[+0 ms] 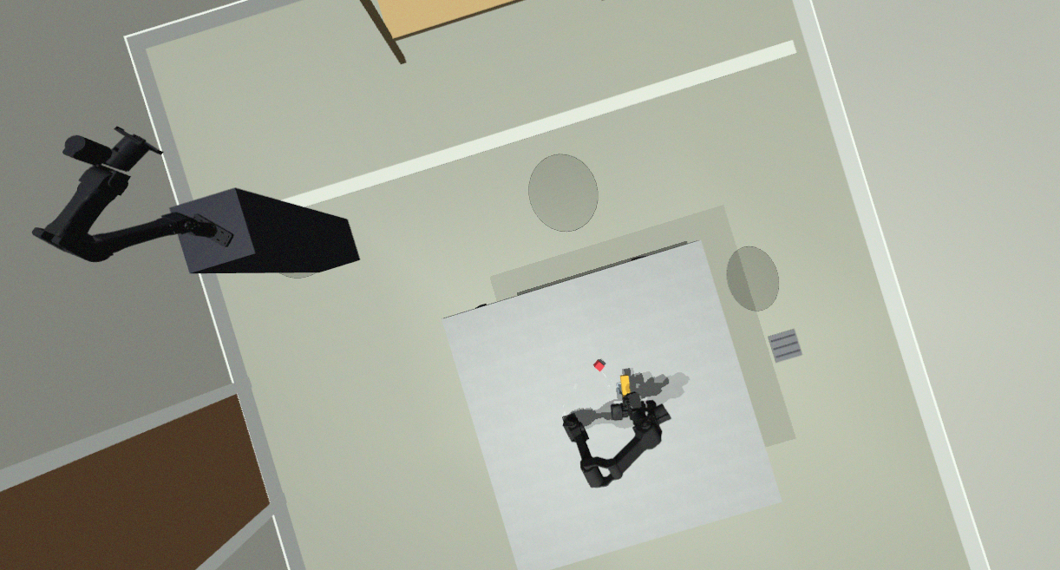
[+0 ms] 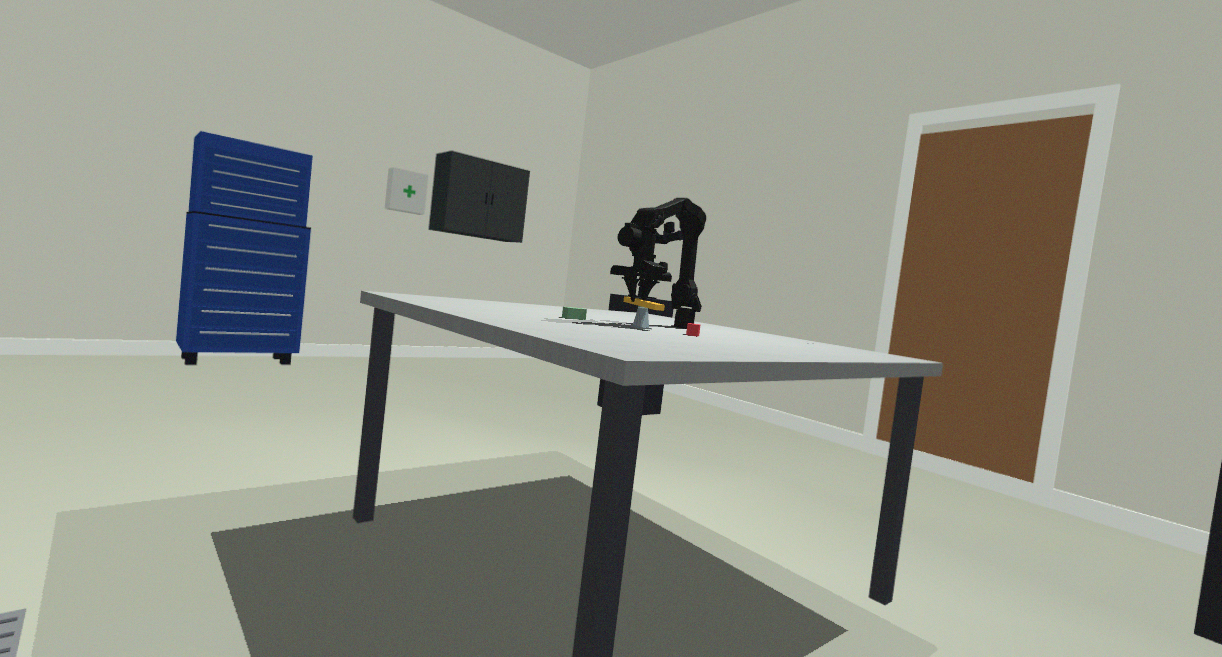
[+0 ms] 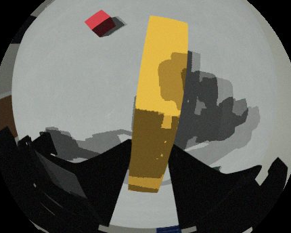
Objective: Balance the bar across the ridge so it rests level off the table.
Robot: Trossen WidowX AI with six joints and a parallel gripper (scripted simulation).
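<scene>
The yellow bar (image 1: 624,385) (image 2: 654,305) (image 3: 161,68) is held above the table. It looks about level, and its far end reaches well out past the fingers. My gripper (image 2: 637,298) (image 3: 150,146) is shut on the bar toward its near end, one finger on each side. The pale blue-grey ridge (image 2: 641,318) stands on the table under the bar in the exterior view. Its top is very close to the bar's underside; I cannot tell whether they touch. In the wrist view the bar hides nearly all of the ridge.
A red cube (image 1: 598,365) (image 2: 693,329) (image 3: 98,20) sits on the table (image 1: 519,358) (image 2: 769,351) off to one side of the bar's far end. A low green block (image 2: 573,313) lies left of the ridge in the exterior view. The arm's base stands behind the gripper.
</scene>
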